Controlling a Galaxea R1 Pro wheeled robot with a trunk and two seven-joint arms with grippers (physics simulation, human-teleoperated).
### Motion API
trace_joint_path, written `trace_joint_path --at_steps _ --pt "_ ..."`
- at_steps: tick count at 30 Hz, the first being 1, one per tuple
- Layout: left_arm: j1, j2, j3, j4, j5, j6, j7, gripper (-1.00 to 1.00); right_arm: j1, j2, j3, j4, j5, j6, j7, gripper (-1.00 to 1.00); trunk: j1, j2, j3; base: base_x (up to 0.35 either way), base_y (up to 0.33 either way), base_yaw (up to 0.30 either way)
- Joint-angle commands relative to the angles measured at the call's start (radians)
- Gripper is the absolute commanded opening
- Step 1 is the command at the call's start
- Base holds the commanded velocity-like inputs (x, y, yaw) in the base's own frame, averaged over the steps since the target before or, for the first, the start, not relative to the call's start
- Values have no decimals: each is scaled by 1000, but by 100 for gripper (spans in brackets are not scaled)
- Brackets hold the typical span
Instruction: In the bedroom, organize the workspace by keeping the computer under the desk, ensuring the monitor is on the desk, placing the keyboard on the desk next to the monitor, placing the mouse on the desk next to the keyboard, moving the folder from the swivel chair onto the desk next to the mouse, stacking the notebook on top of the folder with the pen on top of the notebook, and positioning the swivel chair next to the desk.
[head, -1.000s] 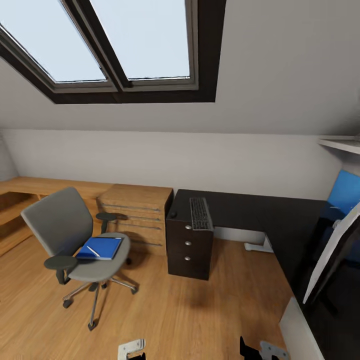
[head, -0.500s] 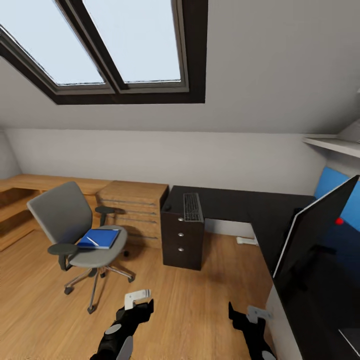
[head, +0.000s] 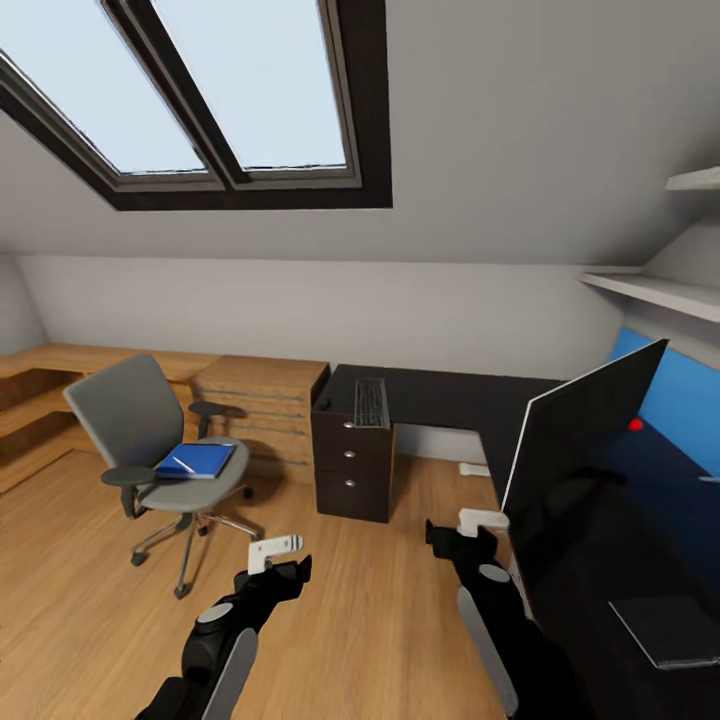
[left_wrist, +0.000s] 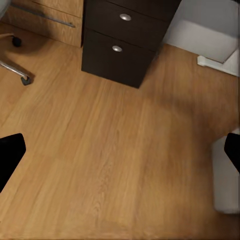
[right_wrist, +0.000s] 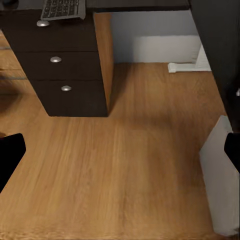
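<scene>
The grey swivel chair (head: 135, 420) stands on the floor at the left, apart from the desk. A blue folder (head: 198, 459) lies on its seat with the white pen (head: 183, 464) on top; I cannot tell the notebook from the folder. The keyboard (head: 371, 402) and the small mouse (head: 322, 404) lie on the black desk (head: 450, 395) above its drawers. The monitor (head: 580, 440) stands on the desk's right wing. My left gripper (head: 280, 572) and right gripper (head: 462, 535) hang open over bare floor, holding nothing. The computer is out of view.
A light wooden drawer chest (head: 262, 405) sits between the chair and the black drawer unit (head: 352, 465). A white desk leg (right_wrist: 187, 65) stands on the floor under the desk. A thin dark flat pad (head: 665, 630) lies on the desk at the lower right. Shelves (head: 660, 290) hang above.
The camera has moved, shifting the whole room leftward and showing more of the monitor. Both arms have risen into the head view. Chair, folder and keyboard keep their places.
</scene>
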Motion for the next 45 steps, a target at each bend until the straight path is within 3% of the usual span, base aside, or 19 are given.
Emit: trace_joint_path --at_steps 1,3,5,9,10,13,17,27,37,45 --pt "0 1 -1 -4 10 6 10 100 0 1 5 -31 -14 42 -16 100 0 -2 -2 -295 -175 0" --pt "0 6 1 -8 9 9 10 100 0 2 10 -69 -24 103 -24 100 0 -2 -2 -295 -175 0" --pt "1 27 7 -10 9 12 10 100 1 0 12 -102 -49 168 -32 100 0 -2 -2 -294 -177 0" --pt "1 59 19 -13 10 13 10 100 16 -16 12 -125 -78 210 -38 100 0 -2 -2 -291 -190 0" --pt "1 67 23 -14 11 13 10 100 29 -31 12 -131 -86 218 -40 100 0 -2 -2 -267 -223 0" --pt "2 74 26 -14 10 13 11 100 46 -51 12 -135 -93 223 -41 100 0 -2 -2 -230 -251 0" --pt "2 79 29 -14 10 13 11 100 58 -69 11 -140 -98 225 -42 100 0 -2 -2 -130 -295 0" --pt "1 80 28 -9 12 12 11 100 64 -77 3 -145 -100 225 -42 100 0 -2 0 -27 -335 -45" --pt "2 80 28 -8 12 12 11 100 64 -83 -70 -146 -99 220 -36 100 0 -2 5 -2 -346 -172" --pt "1 80 28 -6 13 12 11 100 65 -130 -99 -160 -97 178 -34 100 0 -2 6 0 -320 -43"
